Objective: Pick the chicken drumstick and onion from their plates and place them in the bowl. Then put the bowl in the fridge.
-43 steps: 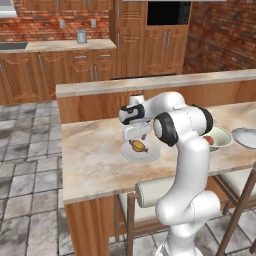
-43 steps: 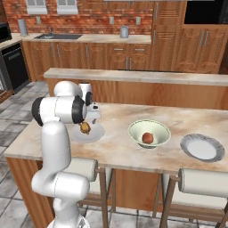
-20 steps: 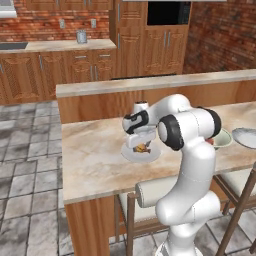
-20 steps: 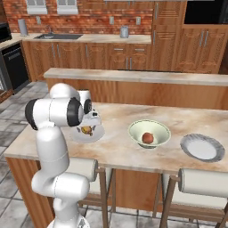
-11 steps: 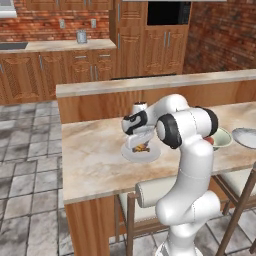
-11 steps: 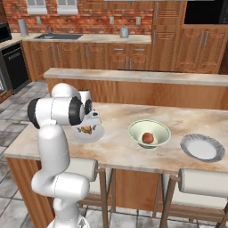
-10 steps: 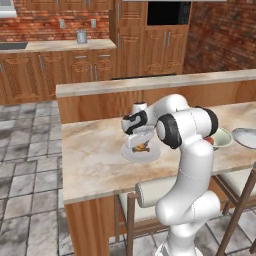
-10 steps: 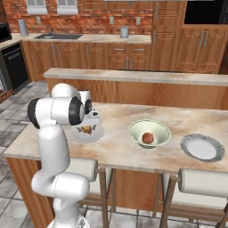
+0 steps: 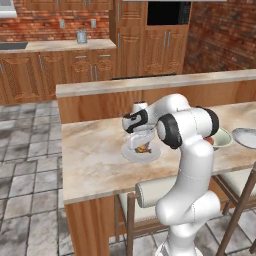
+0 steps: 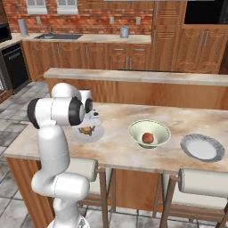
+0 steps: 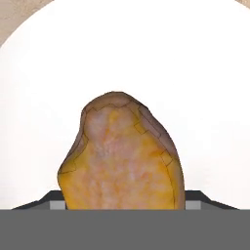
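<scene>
Marble-topped island counter carries everything, with the arm bent low over its left part. Pale bowl sits mid-counter in the right base view, with the onion inside it. One grey plate lies bare to the right of the bowl, well apart from the arm. The other plate sits under the gripper, partly covered by it. Chicken drumstick is seen close up in the hand view, on the white plate surface, between the two dark fingertips. Jaw state: set apart on either side of the drumstick; whether contact is made can't be told.
</scene>
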Motion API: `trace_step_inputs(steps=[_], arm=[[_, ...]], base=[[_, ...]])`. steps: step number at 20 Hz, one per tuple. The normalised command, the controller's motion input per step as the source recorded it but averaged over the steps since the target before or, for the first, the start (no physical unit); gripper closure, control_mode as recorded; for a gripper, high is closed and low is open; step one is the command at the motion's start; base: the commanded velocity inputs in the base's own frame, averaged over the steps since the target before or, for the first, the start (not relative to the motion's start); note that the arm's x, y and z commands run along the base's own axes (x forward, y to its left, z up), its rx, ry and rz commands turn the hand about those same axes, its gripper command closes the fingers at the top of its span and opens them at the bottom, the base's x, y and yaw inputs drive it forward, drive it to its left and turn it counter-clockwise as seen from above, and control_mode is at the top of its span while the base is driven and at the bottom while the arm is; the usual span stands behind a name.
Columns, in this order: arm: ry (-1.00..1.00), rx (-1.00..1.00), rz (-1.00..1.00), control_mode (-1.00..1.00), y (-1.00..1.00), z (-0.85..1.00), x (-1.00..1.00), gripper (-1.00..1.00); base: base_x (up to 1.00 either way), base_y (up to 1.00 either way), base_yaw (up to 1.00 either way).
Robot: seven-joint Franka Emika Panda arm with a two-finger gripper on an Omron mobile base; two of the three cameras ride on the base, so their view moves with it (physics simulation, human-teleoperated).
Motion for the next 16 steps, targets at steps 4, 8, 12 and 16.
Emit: trace_step_inputs(steps=[4,8,12,16], arm=[[0.04,0.15,0.1,-1.0,-0.25,0.35,-0.16,1.0],[0.0,0.09,0.08,-1.0,-0.3,0.5,-0.14,1.0],[0.01,0.0,0.01,-1.0,-0.4,0.49,-0.15,1.0],[0.03,0.0,0.0,-1.0,-0.46,0.45,-0.07,1.0]], base=[[0.0,0.0,0.0],[0.0,0.0,0.0],[0.0,0.0,0.0],[0.0,0.0,0.0]])
